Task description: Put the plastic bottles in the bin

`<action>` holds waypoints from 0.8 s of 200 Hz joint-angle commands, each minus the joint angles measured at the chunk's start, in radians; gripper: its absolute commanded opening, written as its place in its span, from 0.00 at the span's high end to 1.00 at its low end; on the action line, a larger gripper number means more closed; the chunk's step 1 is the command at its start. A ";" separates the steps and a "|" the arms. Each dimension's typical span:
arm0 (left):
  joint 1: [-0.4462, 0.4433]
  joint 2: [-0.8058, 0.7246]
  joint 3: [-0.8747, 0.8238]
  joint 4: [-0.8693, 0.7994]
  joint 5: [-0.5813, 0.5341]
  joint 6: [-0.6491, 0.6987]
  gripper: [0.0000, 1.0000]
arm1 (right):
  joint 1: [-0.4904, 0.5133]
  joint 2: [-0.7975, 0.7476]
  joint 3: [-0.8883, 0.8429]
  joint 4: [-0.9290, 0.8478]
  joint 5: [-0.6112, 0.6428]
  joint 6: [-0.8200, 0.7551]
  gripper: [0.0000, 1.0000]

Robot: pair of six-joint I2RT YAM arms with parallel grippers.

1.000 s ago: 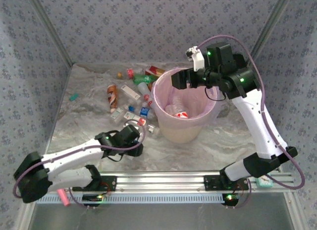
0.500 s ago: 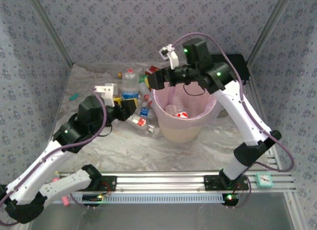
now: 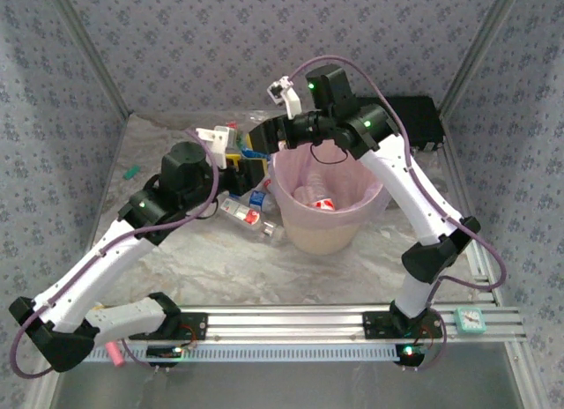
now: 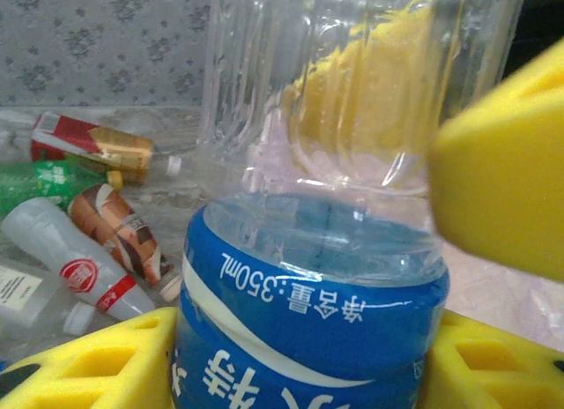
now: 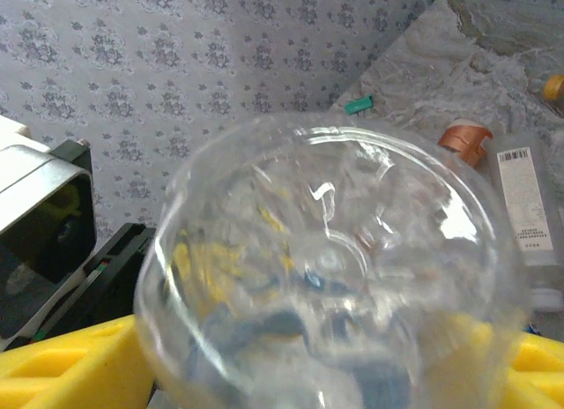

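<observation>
Left tool (image 4: 304, 374) pinching a clear blue-labelled plastic bottle (image 4: 308, 286), mostly hidden from above, beside the round cream pink-lined bin (image 3: 328, 237), right tool (image 5: 308, 374) flanking its blurred base, grip unclear, marbled grey table (image 3: 220, 268), floral-patterned walls (image 3: 264, 39).

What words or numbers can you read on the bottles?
"350mL", upside down, Chinese characters beside it: blue label on the held bottle.
Big white characters lower on the blue label: cut off.
Red label on the white bottle: too small to read.
Barcode label: too blurred to read.
</observation>
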 commanded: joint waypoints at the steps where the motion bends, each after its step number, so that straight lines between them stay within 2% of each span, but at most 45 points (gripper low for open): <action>1: -0.005 0.015 0.053 0.082 0.083 0.030 0.50 | -0.003 0.015 0.021 0.014 -0.031 0.008 0.24; 17: -0.005 0.023 0.058 0.085 0.085 0.032 0.50 | -0.005 0.010 0.006 0.039 -0.030 0.015 0.28; 36: -0.002 0.030 0.060 0.090 0.092 0.028 0.50 | -0.009 0.009 0.004 0.045 -0.033 0.014 0.42; 57: 0.003 0.033 0.061 0.087 0.088 0.027 0.47 | -0.016 0.003 0.002 0.051 -0.029 0.006 0.47; 64: 0.007 0.034 0.059 0.087 0.087 0.026 0.43 | -0.018 0.001 0.006 0.048 -0.029 0.004 0.48; 81: 0.015 0.029 0.054 0.087 0.088 0.032 0.19 | -0.030 -0.002 0.032 0.030 -0.016 -0.014 0.49; 101: 0.038 0.019 0.044 0.076 0.090 0.020 0.05 | -0.053 -0.005 0.089 -0.014 0.009 -0.043 0.50; 127: 0.074 -0.011 0.012 0.067 0.110 -0.005 0.00 | -0.093 -0.025 0.145 -0.067 0.063 -0.066 0.51; 160: 0.135 -0.084 -0.093 0.072 0.183 -0.037 0.00 | -0.165 -0.086 0.144 -0.134 0.178 -0.085 0.53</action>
